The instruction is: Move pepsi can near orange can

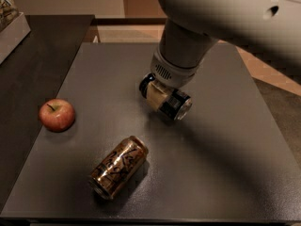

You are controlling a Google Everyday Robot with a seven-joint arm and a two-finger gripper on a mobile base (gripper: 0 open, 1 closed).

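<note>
1. The gripper (162,97) hangs over the middle of the desk (225,168), slightly toward its far side. It sits at the end of a thick pale arm (221,18) that comes in from the upper right.
2. The fingers (156,97) are clamped on the pepsi can (177,105). One pale finger lies across the can's near side, and the other is hidden behind the can and the wrist.
3. The pepsi can lies on its side between the fingers. Its shiny silver end points to the lower right and its dark other end shows at the upper left, just under the wrist collar.
4. The fingers hold the can around its middle, so both ends stick out past them. It is held just above the desk.
5. The orange can (118,166) lies on its side nearer the front edge of the desk, below and to the left of the pepsi can. The two cans are apart, with bare desk between them.
6. A red apple (57,115) stands at the left edge of the desk, well apart from the gripper and to the left of the orange can.
</note>
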